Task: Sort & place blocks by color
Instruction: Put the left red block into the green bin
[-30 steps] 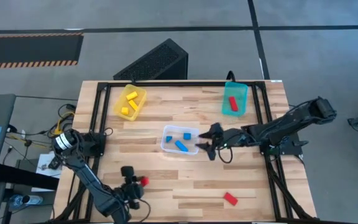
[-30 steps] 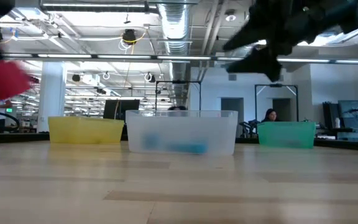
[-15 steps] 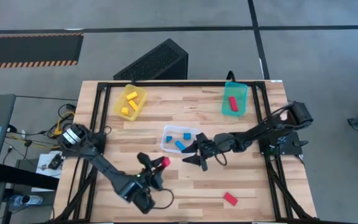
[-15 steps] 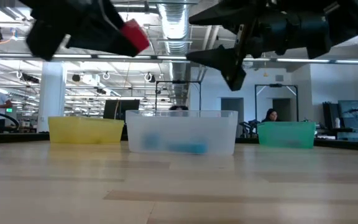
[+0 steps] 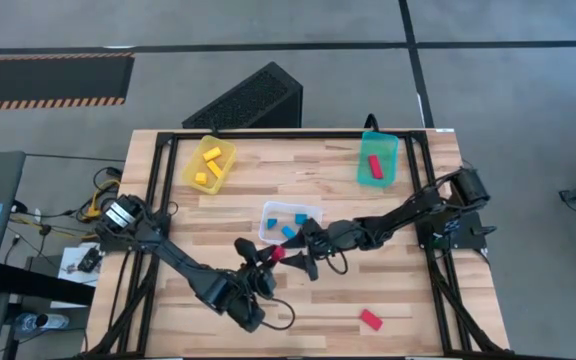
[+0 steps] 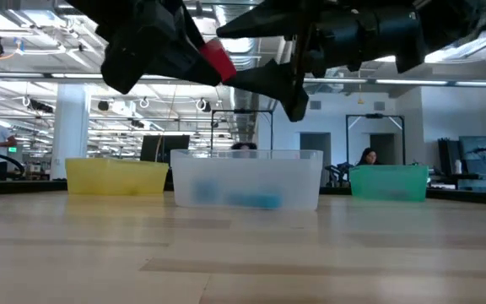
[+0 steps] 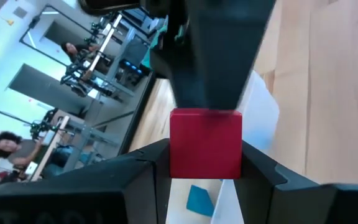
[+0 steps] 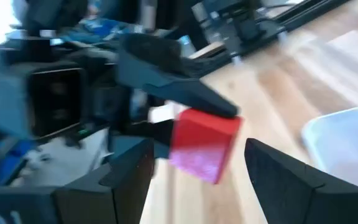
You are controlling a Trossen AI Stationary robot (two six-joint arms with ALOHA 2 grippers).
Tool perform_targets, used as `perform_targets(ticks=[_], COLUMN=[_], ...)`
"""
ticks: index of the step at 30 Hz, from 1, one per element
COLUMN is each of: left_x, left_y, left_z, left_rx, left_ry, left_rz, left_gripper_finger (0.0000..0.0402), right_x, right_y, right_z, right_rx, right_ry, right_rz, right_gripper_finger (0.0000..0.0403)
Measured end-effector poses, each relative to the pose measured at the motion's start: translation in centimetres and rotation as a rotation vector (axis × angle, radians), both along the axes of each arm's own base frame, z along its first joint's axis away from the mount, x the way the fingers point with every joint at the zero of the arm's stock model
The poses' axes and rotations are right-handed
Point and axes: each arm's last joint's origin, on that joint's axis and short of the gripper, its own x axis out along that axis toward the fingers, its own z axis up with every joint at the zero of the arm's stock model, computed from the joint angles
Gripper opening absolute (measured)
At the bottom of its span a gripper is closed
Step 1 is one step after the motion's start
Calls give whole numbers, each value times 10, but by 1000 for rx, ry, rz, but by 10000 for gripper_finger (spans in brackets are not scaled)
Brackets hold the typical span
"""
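Blocks mostly sorted: 3 yellow in the yellow bin (image 5: 224,152), 3 blue in the clear bin (image 5: 268,212), 1 red in the teal bin (image 5: 392,146). Left gripper (image 5: 271,257) pinches a red cube (image 5: 279,254) aloft beside the wide-open, empty right gripper (image 5: 303,262). Another red block (image 5: 370,319) waits on the table (image 5: 268,170).

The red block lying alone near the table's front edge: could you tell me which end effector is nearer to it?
Right, narrowly. The right end effector hangs behind-left of the red block; the left end effector is farther left.

Pale planked wood table (image 5: 408,290); translucent plastic bins (image 6: 247,177)
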Motion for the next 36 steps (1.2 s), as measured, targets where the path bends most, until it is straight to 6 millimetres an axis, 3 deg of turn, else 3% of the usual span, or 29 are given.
perform_targets(ticks=[12,15,19,24,30,33,36], left_x=[9,10,10,10,7,6,8], left_y=[0,1,1,0,0,4,8], left_z=[4,4,3,2,0,-5,-10], left_rx=[27,16,-5,-63,-179,-302,-386], left_ry=[2,0,14,4,-20,41,87], left_rz=[-29,-25,-37,-46,-26,-26,-18], left_gripper_finger=[110,110,116,148,205,226,237], right_x=[6,8,8,6,-24,-49,-78], right_y=[11,11,11,11,-8,-21,-39], right_z=[6,7,6,6,35,54,59], right_rx=[-116,-129,-112,-146,-308,-327,-372], right_ry=[61,85,97,127,253,234,280], right_rz=[-49,-78,-87,-53,-141,-195,-297], right_gripper_finger=[265,228,133,124,119,119,119])
